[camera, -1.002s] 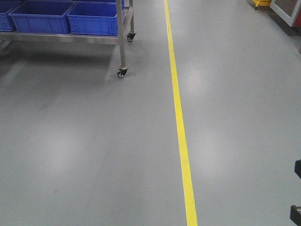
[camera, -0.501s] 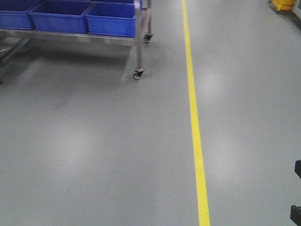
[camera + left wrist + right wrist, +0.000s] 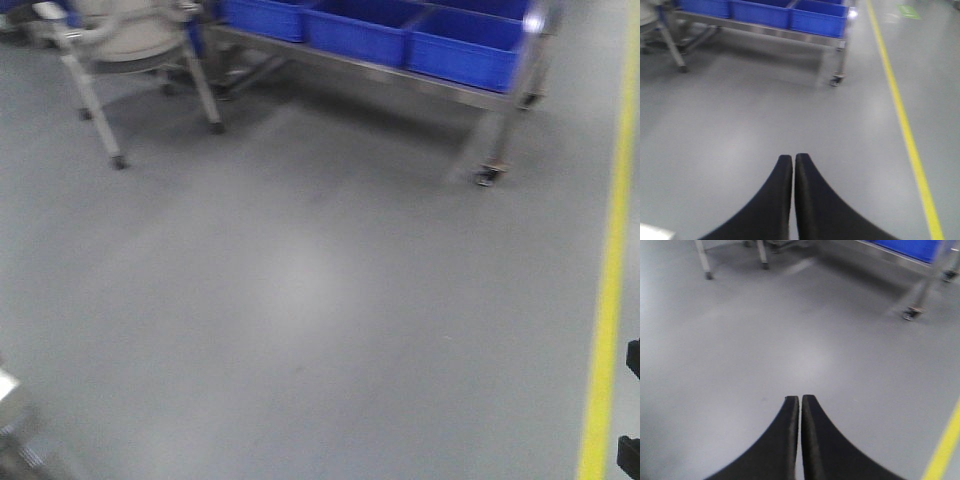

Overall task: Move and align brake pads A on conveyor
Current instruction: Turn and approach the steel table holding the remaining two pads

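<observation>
No brake pads and no conveyor show in any view; both are out of view. My left gripper (image 3: 793,157) is shut, its two black fingers pressed together with nothing between them, hanging over bare grey floor. My right gripper (image 3: 800,398) is shut the same way, empty, also above the floor. In the front view only a dark bit of the robot shows at the right edge.
A steel roller rack (image 3: 495,100) on castor wheels (image 3: 487,177) carries blue bins (image 3: 470,45) at the back right. A grey chair on metal legs (image 3: 125,40) stands at the back left. A yellow floor line (image 3: 608,300) runs along the right. Grey floor (image 3: 300,300) fills the middle.
The front view has swung left: the rack with blue bins slid from the upper left to the upper right, the yellow line moved to the right edge, and a grey chair came into view.
</observation>
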`<state>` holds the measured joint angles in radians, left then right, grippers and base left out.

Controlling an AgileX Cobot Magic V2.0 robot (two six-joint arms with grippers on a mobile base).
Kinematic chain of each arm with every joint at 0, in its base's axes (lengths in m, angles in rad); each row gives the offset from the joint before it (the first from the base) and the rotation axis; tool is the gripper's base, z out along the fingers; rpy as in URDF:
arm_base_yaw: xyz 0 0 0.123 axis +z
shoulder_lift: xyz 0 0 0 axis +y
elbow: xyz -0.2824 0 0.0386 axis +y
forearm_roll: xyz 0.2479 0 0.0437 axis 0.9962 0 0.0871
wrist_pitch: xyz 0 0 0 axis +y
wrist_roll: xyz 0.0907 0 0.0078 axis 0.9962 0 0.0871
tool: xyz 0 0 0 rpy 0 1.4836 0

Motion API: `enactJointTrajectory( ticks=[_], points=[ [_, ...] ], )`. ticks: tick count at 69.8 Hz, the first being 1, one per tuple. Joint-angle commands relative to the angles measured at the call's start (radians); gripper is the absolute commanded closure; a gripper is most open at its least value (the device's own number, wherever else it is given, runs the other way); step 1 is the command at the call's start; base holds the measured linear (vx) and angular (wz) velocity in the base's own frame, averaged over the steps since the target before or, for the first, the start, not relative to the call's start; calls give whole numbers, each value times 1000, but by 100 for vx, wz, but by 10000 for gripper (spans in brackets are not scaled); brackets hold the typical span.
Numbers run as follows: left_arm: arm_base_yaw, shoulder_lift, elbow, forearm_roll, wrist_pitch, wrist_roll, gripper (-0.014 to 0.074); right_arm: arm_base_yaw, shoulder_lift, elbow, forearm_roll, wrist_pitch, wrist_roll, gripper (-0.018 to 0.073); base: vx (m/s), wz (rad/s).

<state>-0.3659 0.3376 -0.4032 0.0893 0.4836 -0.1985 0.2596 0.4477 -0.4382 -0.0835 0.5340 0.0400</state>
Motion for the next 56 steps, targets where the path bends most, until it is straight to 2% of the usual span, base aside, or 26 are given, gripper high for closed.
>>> enactJointTrajectory(
  ticks=[1,56],
  points=[
    [-6,6,-26,3,-75,-2,603,-1,8,-26,-9,-71,-13,566,-3,95],
    [-6,6,-26,3,-75,-2,603,-1,8,-26,-9,-71,-13,566,3,91]
  ],
)
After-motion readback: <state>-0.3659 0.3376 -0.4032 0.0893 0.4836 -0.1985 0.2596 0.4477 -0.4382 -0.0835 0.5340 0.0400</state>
